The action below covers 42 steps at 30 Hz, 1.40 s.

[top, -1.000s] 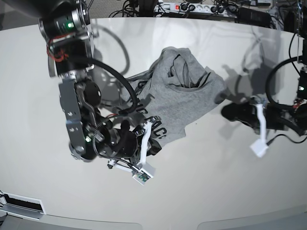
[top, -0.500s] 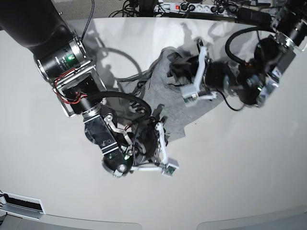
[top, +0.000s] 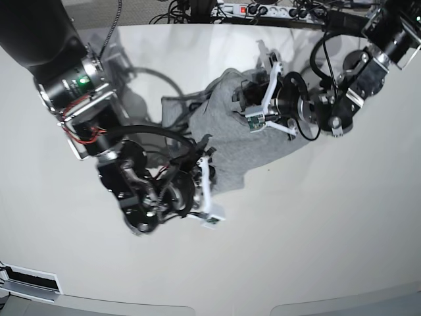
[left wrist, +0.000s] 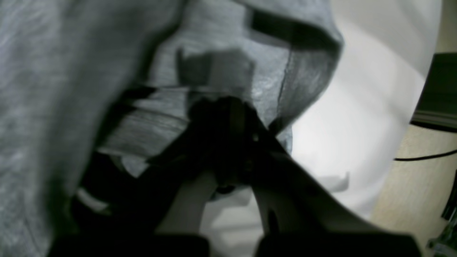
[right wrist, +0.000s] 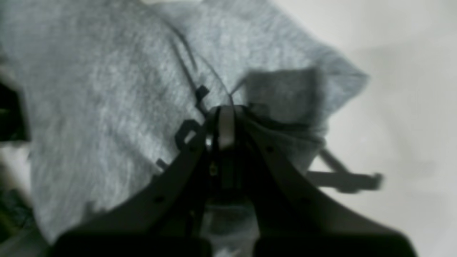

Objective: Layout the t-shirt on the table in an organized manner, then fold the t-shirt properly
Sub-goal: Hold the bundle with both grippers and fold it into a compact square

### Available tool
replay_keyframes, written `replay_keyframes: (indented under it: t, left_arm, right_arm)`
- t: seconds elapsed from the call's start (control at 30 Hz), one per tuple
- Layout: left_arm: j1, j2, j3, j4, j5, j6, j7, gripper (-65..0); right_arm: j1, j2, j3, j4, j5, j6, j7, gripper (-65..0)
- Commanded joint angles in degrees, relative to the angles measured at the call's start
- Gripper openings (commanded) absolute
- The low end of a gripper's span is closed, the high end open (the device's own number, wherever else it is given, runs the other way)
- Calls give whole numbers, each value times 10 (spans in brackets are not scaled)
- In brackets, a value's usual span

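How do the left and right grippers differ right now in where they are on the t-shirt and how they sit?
The left gripper is at the t-shirt's far edge, near a dark-edged opening; the right gripper is at the near edge, by the black lettering. The left arm reaches in from the far side of the table, the right arm from the same side. Both are shut on the grey fabric, which is still bunched, not laid flat.

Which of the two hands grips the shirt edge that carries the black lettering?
The right hand: black letters on the t-shirt sit right beside its closed tips. The left hand pinches a dark-edged hem, no lettering visible.
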Motion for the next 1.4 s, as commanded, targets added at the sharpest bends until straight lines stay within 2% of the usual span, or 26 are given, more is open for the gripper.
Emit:
replay_keyframes:
  t: [0.0,0.1,0.2,0.27,0.33,0.47,0.57,0.67,0.73,0.83,0.87,0.9,1.0,1.1,1.23,1.37]
  left_arm:
    - [-14,-9,-4,-28,55,28,19,-650]
    - [-39,-23,-4,-88,78,54,-17,-650]
    - [-69,-40,-4,-110,81,89,-31,-650]
    - [-87,-50,-4,-110,81,109,-43,-650]
    - [-106,-56,-4,-110,81,122,-55,-650]
    - [-145,-58,-5,-106,76,123,-40,-650]
    - [-161,-59,-27,-92,38,123,-19,-650]
    - [-160,-60,-84,-71,-23,114,-9,-650]
    - [-160,-60,-133,-67,-75,75,-4,-650]
    - [-160,-60,-213,-67,-162,0,-4,-650]
    - [-160,-60,-238,-67,-199,-18,-4,-650]
    - [-160,-60,-263,-67,-241,-18,3,-650]
    - [-160,-60,-326,-68,-366,-18,80,-650]
    - [-145,-60,-371,-68,-442,-18,144,-650]
    - [-115,-60,-395,-68,-456,-18,160,-650]
    - [-76,-60,-395,-68,-457,-18,159,-650]
  right_arm:
    - [12,5,2,9,39,3,-11,-650]
    - [4,25,2,9,138,3,-53,-650]
    - [-3,43,11,24,216,3,-82,-650]
    - [-14,52,26,45,254,3,-90,-650]
    - [-33,55,51,74,264,3,-97,-650]
    - [-68,54,126,128,233,3,-87,-650]
    - [-88,54,190,133,143,3,-31,-650]
    - [-120,52,250,133,41,3,48,-650]
    - [-146,51,277,133,-10,3,99,-650]
    - [-175,51,286,133,-43,3,144,-650]
    - [-183,49,286,133,-47,3,148,-650]
    - [-189,47,286,133,-47,3,148,-650]
    - [-204,32,286,133,-45,3,147,-650]
    - [-217,12,286,133,-47,3,144,-650]
    - [-234,-6,286,133,-39,3,101,-650]
    - [-264,-8,286,134,27,3,61,-650]
